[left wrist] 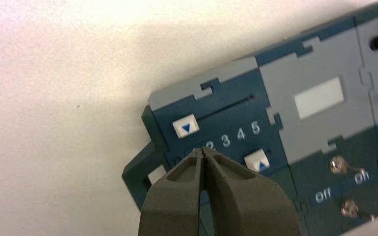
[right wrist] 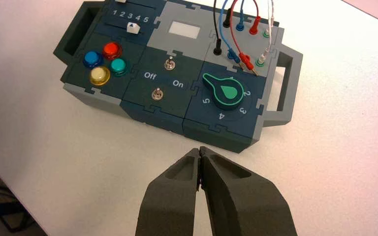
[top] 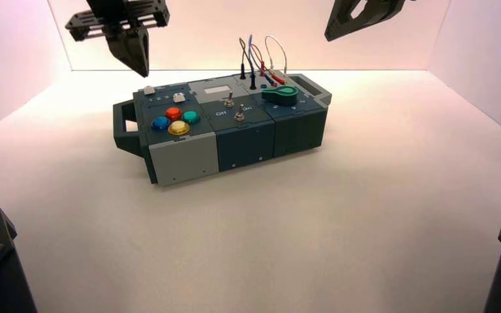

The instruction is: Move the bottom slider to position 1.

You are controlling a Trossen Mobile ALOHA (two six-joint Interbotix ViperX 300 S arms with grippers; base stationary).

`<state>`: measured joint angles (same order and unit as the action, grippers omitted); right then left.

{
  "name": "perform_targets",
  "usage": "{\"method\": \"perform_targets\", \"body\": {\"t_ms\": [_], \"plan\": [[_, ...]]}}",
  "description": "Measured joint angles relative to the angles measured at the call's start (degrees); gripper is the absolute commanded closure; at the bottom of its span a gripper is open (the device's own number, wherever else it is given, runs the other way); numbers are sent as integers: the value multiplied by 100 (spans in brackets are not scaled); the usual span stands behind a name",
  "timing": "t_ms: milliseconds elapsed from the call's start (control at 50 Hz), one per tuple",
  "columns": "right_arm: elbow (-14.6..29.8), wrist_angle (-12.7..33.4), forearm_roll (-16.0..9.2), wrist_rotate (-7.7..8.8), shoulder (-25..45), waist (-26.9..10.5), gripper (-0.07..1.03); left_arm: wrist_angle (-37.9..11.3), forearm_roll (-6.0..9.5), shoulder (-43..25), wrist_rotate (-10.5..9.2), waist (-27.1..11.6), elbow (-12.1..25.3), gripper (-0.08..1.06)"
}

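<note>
The box [top: 248, 142] looks like matt plastic; the toggle switches [right wrist: 170, 64] are shiny metal, the round buttons [right wrist: 111, 50] glossy plastic, the tabletop [right wrist: 103, 162] smooth and matt

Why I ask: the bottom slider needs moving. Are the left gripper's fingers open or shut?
Shut: in its wrist view, the left gripper has its fingers together at the tips.
</note>
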<state>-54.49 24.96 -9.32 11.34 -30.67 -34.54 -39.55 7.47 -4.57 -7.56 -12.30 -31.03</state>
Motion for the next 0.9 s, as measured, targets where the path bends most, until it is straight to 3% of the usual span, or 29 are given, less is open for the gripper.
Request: {"method": "perform_targets", "body": {"t_ms": [360,600,720,900], "plan": [[0,-9,0,0,62,0,98,-141,0,167,879,0,-211,101],[0,0,9,0,141,0,98,-211,9,510,1055,-9,-290,101],[-9,0,18,0,202,0,98,-167,9,677,1336,0,-290,101],[0,0,44,0,281,0,98,-88,9,765,1380,0,-299,101]]}}
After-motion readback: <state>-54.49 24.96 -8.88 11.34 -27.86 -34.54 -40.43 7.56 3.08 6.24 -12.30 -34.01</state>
